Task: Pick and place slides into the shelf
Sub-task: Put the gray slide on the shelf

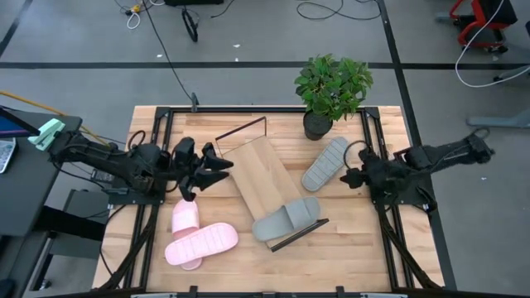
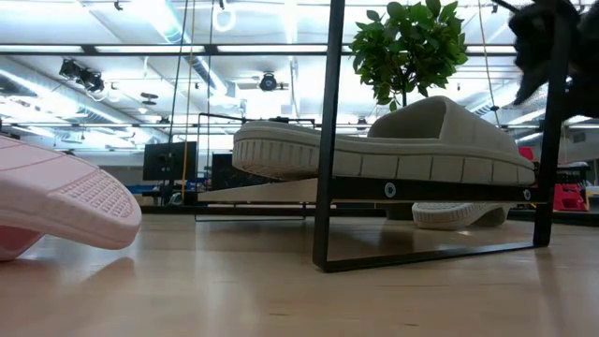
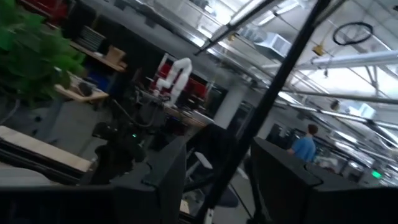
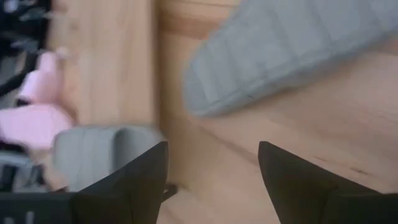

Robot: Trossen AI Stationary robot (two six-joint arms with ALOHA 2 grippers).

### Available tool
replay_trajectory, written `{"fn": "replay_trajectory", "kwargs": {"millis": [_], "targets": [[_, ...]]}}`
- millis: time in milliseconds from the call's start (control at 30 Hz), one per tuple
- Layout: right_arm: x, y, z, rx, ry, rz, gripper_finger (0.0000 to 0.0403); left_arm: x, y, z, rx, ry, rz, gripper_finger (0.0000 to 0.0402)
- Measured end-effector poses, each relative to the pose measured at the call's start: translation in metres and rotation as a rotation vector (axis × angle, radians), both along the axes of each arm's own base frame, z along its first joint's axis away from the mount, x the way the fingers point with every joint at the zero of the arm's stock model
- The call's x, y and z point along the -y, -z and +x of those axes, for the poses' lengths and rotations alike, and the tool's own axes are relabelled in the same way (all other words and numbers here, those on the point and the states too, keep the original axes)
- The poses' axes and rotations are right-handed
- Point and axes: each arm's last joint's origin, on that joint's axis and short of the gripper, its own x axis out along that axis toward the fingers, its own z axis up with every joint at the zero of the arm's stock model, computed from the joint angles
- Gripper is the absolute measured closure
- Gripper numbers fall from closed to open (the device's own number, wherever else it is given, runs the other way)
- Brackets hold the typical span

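Near the middle of the table (image 1: 348, 257) lies the shelf (image 1: 257, 170), a light-wood board set at a slant, with one grey slide (image 1: 286, 218) resting on its near end and overhanging the edge. A second grey slide (image 1: 325, 163) lies on the tabletop just beside the shelf, toward the right edge and near the potted plant (image 1: 333, 93). Two pink slides (image 1: 201, 243) overlap toward the left near corner. The left gripper (image 1: 214, 170) hovers at the shelf's left side with fingers apart and nothing between them; the right gripper (image 1: 351, 176) sits just beside the loose grey slide, fingers spread wide and empty. These slides look soft, light and springy, probably squashing under a pinch, so the wide strap or a sole edge seems the best hold.
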Motion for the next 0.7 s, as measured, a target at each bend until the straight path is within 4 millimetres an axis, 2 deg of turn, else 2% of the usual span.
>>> {"fn": "replay_trajectory", "kwargs": {"millis": [133, 467, 700], "targets": [[0.018, 0.001, 0.003, -0.035, -0.023, -0.008, 0.0149, -0.003, 0.000, 0.001, -0.002, -0.038, -0.007, 0.0217], [0.058, 0.004, -0.009, -0.034, -0.046, 0.089, 0.0149, -0.006, 0.000, 0.001, -0.005, -0.090, 0.092, 0.0217], [0.082, 0.013, -0.021, -0.092, 0.085, 0.185, 0.0149, -0.007, 0.001, 0.002, -0.009, -0.121, 0.168, 0.0225]]}}
